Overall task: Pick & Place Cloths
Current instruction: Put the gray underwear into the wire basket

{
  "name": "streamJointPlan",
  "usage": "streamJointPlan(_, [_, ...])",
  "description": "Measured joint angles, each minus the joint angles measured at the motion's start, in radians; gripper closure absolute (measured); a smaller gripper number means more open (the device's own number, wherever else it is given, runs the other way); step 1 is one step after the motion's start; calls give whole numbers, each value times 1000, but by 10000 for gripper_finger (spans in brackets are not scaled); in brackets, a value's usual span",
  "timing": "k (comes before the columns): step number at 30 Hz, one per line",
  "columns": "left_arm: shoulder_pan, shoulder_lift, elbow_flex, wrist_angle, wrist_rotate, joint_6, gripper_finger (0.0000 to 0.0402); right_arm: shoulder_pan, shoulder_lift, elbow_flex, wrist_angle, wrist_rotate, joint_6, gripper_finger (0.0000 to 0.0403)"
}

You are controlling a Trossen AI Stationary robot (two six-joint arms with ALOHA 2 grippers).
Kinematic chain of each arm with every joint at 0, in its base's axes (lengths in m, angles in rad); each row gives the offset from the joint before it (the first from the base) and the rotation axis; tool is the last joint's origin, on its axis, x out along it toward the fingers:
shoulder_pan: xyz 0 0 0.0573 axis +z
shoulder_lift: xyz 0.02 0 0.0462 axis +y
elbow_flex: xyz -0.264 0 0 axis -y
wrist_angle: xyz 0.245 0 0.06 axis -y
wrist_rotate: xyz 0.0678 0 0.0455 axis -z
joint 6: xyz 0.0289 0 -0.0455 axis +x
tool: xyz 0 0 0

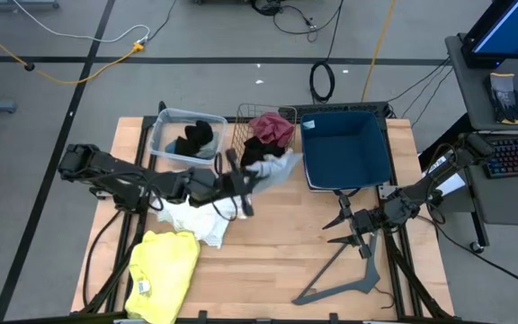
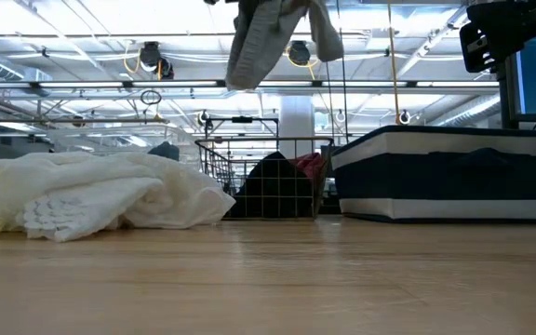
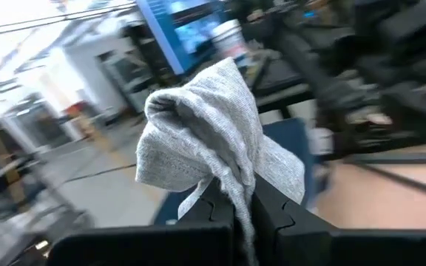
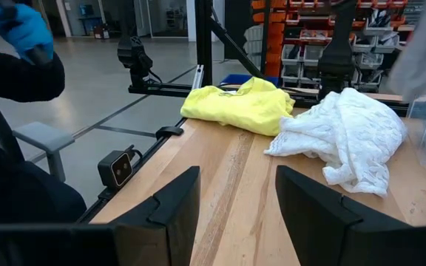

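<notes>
High view: the left gripper is clamped on a grey cloth lifted beside the wire basket, yellow cloth and white cloth unsorted behind it, while the right gripper waits part open.

Wire basket between clear tub and fabric bin, hanger before the bin

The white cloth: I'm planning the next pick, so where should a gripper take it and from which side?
Probably from above, on the raised bunched folds of the white cloth. It lies crumpled on the table beside the yellow cloth, and its ridges give the fingers something to pinch.
</notes>
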Motion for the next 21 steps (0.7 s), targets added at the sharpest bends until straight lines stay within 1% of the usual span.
streamJointPlan(5, [66, 0, 0, 21, -92, 14, 397, 0, 0, 0, 0, 1, 0, 234])
streamJointPlan(11, [149, 0, 0, 28, -144, -34, 395, 0, 0, 0, 0, 1, 0, 234])
streamJointPlan(21, [239, 0, 0, 51, -148, -143, 398, 0, 0, 0, 0, 2, 0, 234])
